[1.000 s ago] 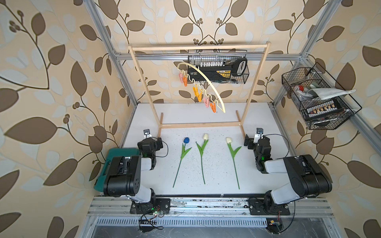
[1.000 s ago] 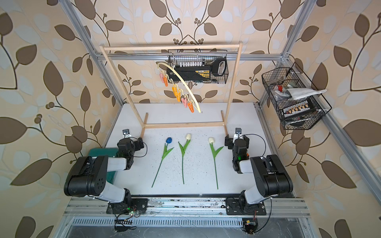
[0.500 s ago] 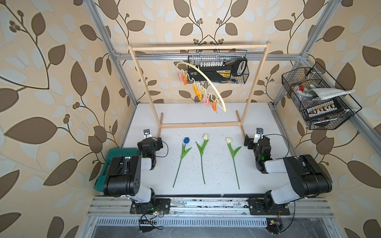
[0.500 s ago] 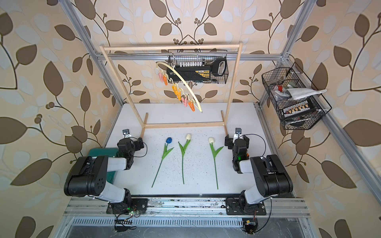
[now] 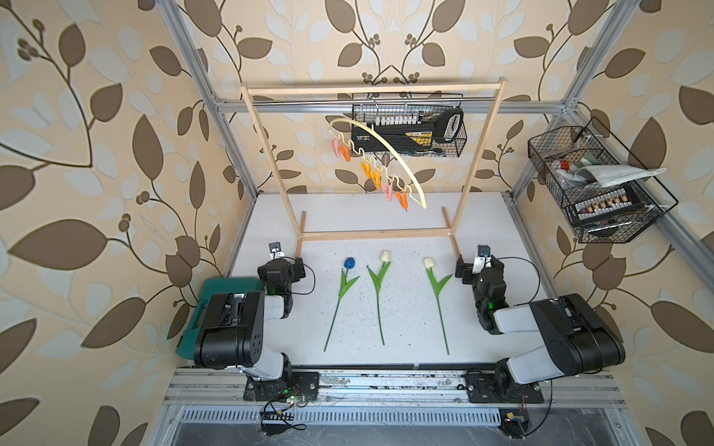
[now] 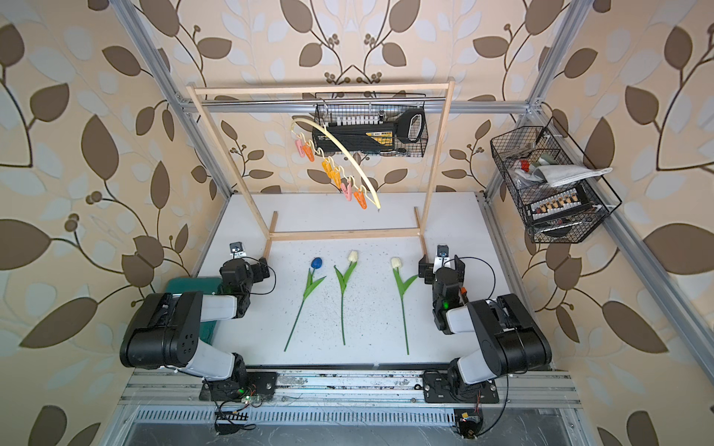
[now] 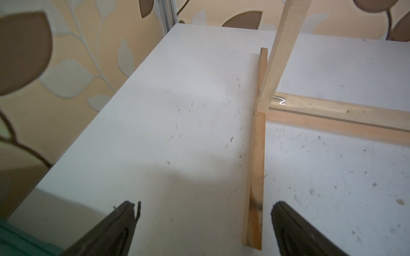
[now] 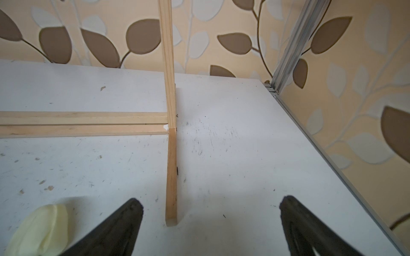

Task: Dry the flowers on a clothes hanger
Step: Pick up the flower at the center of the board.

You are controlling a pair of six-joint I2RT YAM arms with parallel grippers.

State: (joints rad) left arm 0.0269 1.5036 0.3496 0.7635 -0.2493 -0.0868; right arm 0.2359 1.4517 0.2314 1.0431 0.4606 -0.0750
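Note:
Three flowers lie side by side on the white table in both top views, heads toward the back: a blue one (image 5: 349, 263) (image 6: 316, 263), a cream one (image 5: 385, 255) in the middle and a cream one (image 5: 429, 263) on the right. The pale yellow clothes hanger (image 5: 414, 189) (image 6: 365, 178) hangs tilted from the rack's top bar, with orange and pink clothespins on its wavy bar. My left gripper (image 5: 286, 265) (image 7: 205, 204) rests open left of the blue flower, holding nothing. My right gripper (image 5: 479, 266) (image 8: 210, 200) is open and empty just right of the right cream head (image 8: 42, 226).
The wooden rack frame (image 5: 371, 87) stands behind the flowers; its feet (image 7: 257, 177) (image 8: 172, 177) reach forward in front of each gripper. A wire basket (image 5: 459, 127) hangs on the back rail, another (image 5: 595, 216) on the right wall. A green case (image 5: 216, 293) lies under the left arm.

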